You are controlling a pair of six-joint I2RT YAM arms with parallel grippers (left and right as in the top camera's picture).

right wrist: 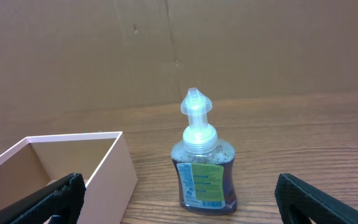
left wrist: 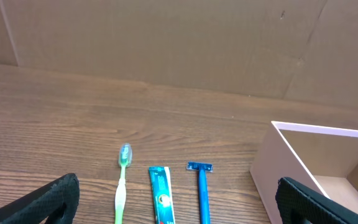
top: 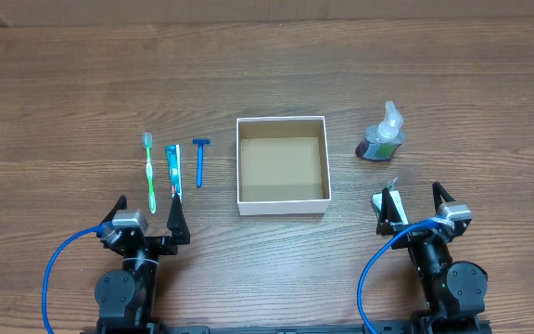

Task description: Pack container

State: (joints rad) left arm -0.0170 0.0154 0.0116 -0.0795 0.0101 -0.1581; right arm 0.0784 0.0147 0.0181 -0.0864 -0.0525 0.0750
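- Overhead, your container (top: 282, 204) sits upright near the middle of the table (top: 54, 83), open side up, with its brown floor showing inside the white walls.
- To its left you have three things lying flat, side by side and apart: a green toothbrush (top: 150, 172), a toothpaste tube (top: 172, 170), and a blue razor (top: 199, 160). The razor is nearest the container and none of them touches it.
- To its right a soap bottle (top: 381, 137) with a clear pump and dark liquid stands upright, near the container but apart from it.
- Your left tool (top: 147, 209) sits at the near side of the table, just short of the toothbrush and tube. It is spread wide and grips nothing.
- Your right tool (top: 412, 206) sits at the near side too, short of the bottle, likewise spread wide with nothing in it.
- From the left wrist you see the three items straight ahead and a corner of the container on the right.
- From the right wrist you see the bottle straight ahead and a corner of the container on the left.
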